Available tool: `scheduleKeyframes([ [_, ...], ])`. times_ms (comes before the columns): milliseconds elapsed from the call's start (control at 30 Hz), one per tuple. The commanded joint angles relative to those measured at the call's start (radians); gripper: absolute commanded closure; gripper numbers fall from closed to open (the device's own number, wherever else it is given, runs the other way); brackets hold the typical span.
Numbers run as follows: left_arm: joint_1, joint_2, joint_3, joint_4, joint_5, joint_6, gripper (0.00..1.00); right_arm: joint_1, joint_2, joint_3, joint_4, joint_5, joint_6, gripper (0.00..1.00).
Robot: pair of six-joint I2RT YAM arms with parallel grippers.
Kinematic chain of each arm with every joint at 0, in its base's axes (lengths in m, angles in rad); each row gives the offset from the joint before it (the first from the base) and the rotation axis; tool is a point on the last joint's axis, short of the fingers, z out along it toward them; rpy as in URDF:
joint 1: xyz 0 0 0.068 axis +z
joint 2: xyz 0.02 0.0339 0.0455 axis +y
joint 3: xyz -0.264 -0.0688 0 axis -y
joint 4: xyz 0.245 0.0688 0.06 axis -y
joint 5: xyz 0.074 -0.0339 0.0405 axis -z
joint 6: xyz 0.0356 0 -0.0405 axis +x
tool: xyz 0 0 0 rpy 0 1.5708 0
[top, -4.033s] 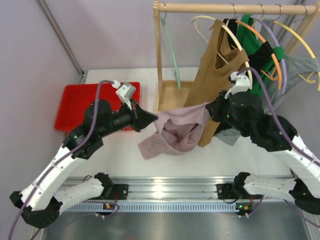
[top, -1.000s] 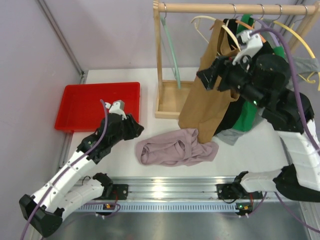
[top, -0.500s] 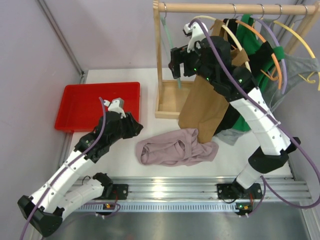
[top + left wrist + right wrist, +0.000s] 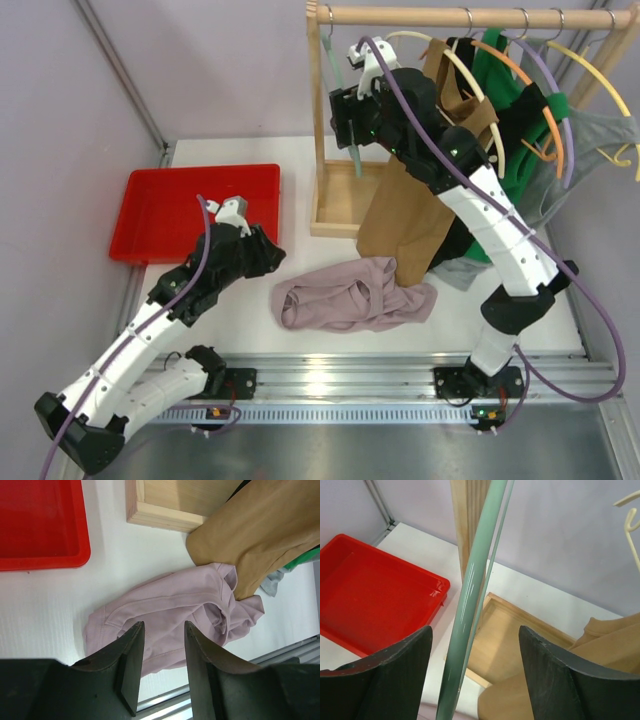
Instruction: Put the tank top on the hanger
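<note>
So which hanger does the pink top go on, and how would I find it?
Look at the wooden rail across the top, then go to its left end. The hanger there hangs alone, thin and pale mint green, while the other hangers bunch on the right among clothes.

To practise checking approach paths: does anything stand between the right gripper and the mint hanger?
Nothing visible does. The hanger hangs between the open jaws of the right gripper, with a gap on each side. The rack post stands behind it, not in the way.
</note>
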Motion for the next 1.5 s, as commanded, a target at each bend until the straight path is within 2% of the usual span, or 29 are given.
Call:
scheduleKeyframes([
  [0, 0.002, -0.014, 0.008, -0.024, -0.001, 0.013, 0.57, 0.011, 0.013, 0.057, 0.045, 0.026, -0.019, 0.32],
  [267, 0.002, -0.029, -0.006, -0.026, -0.002, 0.005, 0.57, 0.029, 0.027, 0.057, 0.045, 0.051, -0.019, 0.47],
  [400, 0.002, -0.030, -0.013, -0.023, 0.001, 0.004, 0.57, 0.037, 0.029, 0.058, 0.043, 0.065, -0.051, 0.52],
  [867, 0.002, -0.024, -0.016, -0.014, 0.002, 0.007, 0.57, 0.041, 0.076, 0.107, -0.004, 0.081, -0.067, 0.52],
  [1233, 0.004, -0.024, -0.023, -0.012, 0.002, 0.007, 0.57, 0.057, 0.072, 0.106, -0.015, 0.167, -0.059, 0.71],
  [1467, 0.002, -0.018, -0.023, -0.006, 0.007, 0.007, 0.57, 0.058, 0.056, 0.106, 0.010, 0.224, -0.048, 0.92],
])
